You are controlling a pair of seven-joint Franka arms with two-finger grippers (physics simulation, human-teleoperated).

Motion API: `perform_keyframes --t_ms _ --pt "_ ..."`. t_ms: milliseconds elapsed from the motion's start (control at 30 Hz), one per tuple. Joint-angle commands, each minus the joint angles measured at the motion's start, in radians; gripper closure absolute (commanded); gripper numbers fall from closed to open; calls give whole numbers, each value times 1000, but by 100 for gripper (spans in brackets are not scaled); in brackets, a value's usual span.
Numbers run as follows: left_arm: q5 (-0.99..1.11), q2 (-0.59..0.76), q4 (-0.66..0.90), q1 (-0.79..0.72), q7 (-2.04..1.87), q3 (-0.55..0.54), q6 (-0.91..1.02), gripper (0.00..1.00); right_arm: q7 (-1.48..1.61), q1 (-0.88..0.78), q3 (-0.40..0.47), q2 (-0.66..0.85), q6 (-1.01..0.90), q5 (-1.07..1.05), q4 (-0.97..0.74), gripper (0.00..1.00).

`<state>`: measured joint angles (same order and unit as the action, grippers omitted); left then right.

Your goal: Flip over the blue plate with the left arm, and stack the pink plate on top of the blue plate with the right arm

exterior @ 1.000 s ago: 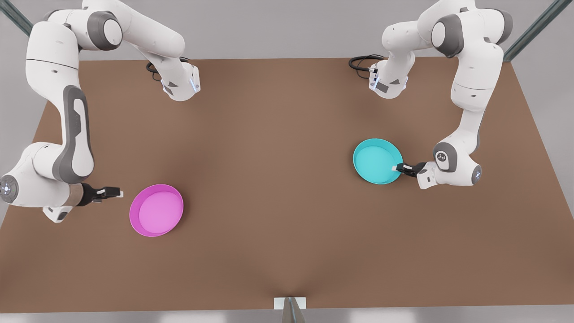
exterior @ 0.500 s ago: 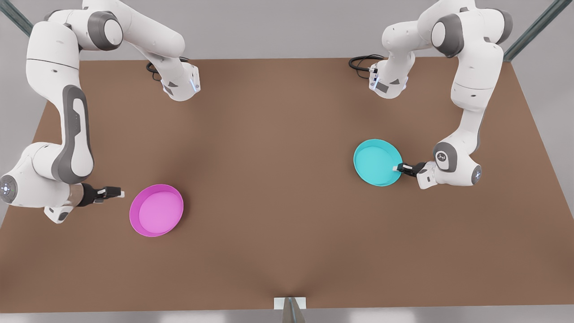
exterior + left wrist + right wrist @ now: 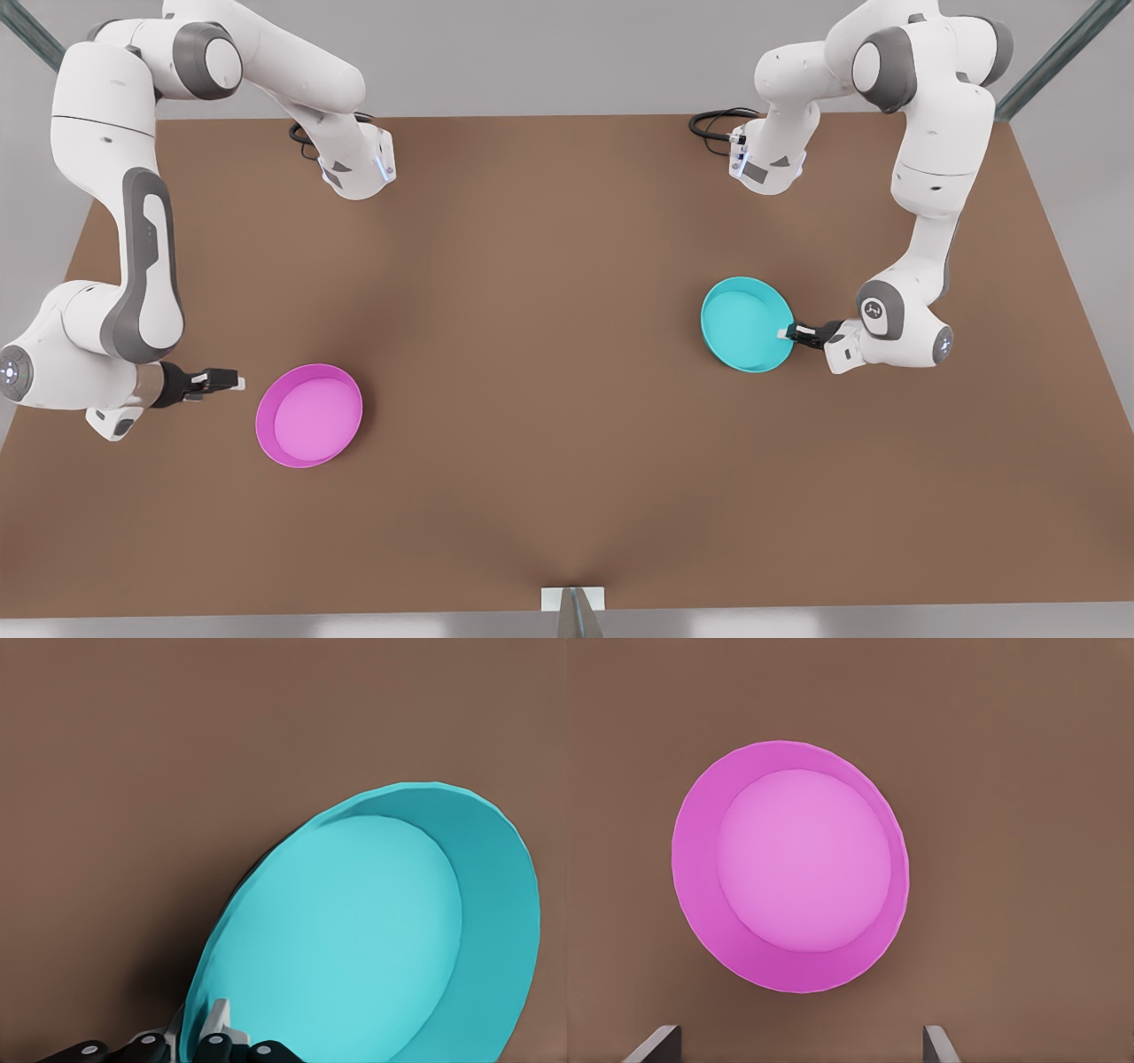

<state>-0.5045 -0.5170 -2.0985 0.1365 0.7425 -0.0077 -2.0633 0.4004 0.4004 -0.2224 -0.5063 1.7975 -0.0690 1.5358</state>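
Tipped up a bit more now: blue plate (image 3: pixel 746 323), rim pinched by left hand (image 3: pixel 785 333); right hand (image 3: pixel 232 382) spread apart beside pink plate (image 3: pixel 308 415).

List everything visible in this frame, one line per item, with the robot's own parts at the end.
blue plate: 1, turquoise, on the front view's right, tilted with its rim gripped.
pink plate: 1, magenta with a lighter inside, flat on the table on the front view's left, untouched.
table: 1, brown, under everything.
black cables: 2 bundles, at the table's far edge by the arm bases.
left gripper: 1, black, on the front view's right, fingers shut on the blue plate's rim.
right gripper: 1, black, on the front view's left, open, short of the pink plate, waiting.
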Motion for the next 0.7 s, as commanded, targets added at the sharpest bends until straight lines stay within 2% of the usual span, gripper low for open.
perform_keyframes --t_ms 0,367,400,433,667 --pt "0 0 0 0 0 0 0 72 0 0 0 0 0 0 0 0" --pt "1 15 3 -2 -3 2 9 75 -6 -21 0 2 -13 0 -17 0" --pt "1 20 3 -2 -8 2 9 75 -11 -25 -3 5 -56 -5 -19 0" --pt "1 18 5 -2 -9 2 9 75 -15 -21 -48 11 -64 2 -25 0" --pt "1 60 8 -34 -18 21 23 76 -12 -20 -48 3 -47 15 -29 0"
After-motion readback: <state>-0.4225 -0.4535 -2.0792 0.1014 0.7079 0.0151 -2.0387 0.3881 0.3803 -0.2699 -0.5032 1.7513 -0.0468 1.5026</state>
